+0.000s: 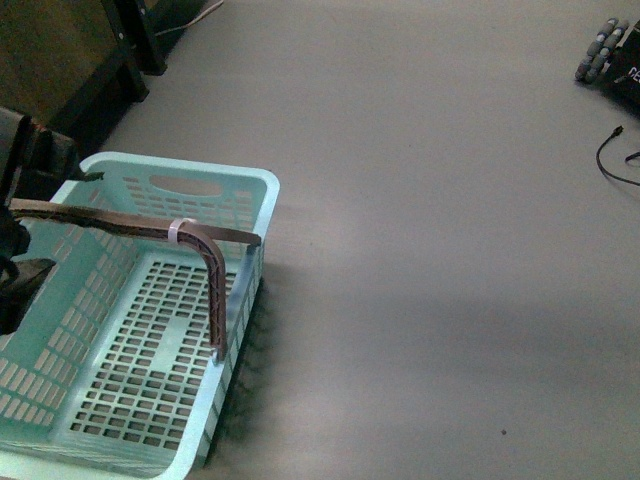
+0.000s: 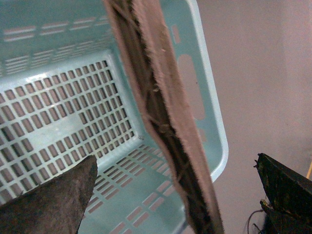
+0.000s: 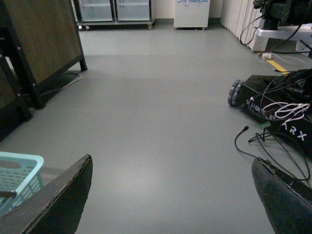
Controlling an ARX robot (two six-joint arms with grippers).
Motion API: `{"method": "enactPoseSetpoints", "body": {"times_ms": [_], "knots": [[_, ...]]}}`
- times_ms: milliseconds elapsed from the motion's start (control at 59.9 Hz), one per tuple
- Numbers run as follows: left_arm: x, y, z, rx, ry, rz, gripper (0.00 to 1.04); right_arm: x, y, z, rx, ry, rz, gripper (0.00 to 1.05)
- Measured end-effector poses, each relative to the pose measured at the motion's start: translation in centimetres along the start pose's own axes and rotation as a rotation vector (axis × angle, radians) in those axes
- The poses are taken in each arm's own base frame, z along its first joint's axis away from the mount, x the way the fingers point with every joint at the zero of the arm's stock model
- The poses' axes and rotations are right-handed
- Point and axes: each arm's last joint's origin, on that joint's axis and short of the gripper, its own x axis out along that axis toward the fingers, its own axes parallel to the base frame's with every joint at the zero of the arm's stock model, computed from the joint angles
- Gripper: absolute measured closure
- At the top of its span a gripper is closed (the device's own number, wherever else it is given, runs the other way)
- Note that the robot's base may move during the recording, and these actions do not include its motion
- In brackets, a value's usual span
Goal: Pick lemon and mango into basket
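The light-blue slotted basket [image 1: 180,172] stands on the grey floor at the lower left of the front view, with nothing inside it. A brown strap handle [image 1: 212,262] arches over it. My left gripper [image 2: 175,161] is open and hovers above the basket [image 2: 48,39], its fingers on either side of the handle [image 2: 161,97] without touching it. Its dark fingers [image 1: 22,275] show at the left edge of the front view. My right gripper [image 3: 171,163] is open over bare floor, to the right of the basket [image 3: 19,168]. The lemon and the mango are out of view.
Dark furniture legs [image 1: 95,70] stand behind the basket at the far left. A black wheeled robot base [image 3: 278,105] with loose cables [image 3: 253,144] sits on the floor at the right, its wheels [image 1: 603,48] at the front view's top right corner.
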Motion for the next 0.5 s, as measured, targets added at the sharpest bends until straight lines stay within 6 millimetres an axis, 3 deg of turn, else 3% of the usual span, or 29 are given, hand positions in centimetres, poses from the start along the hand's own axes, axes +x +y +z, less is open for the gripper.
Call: {"method": "enactPoseSetpoints", "body": {"times_ms": [234, 501], "knots": [[2.0, -1.5, 0.0, 0.010, -0.013, -0.018, 0.08, 0.0, 0.0, 0.0, 0.000, 0.000, 0.000, 0.09], [3.5, -0.7, -0.4, 0.000, 0.002, 0.032, 0.53, 0.0, 0.0, 0.0, 0.000, 0.000, 0.000, 0.09]]}}
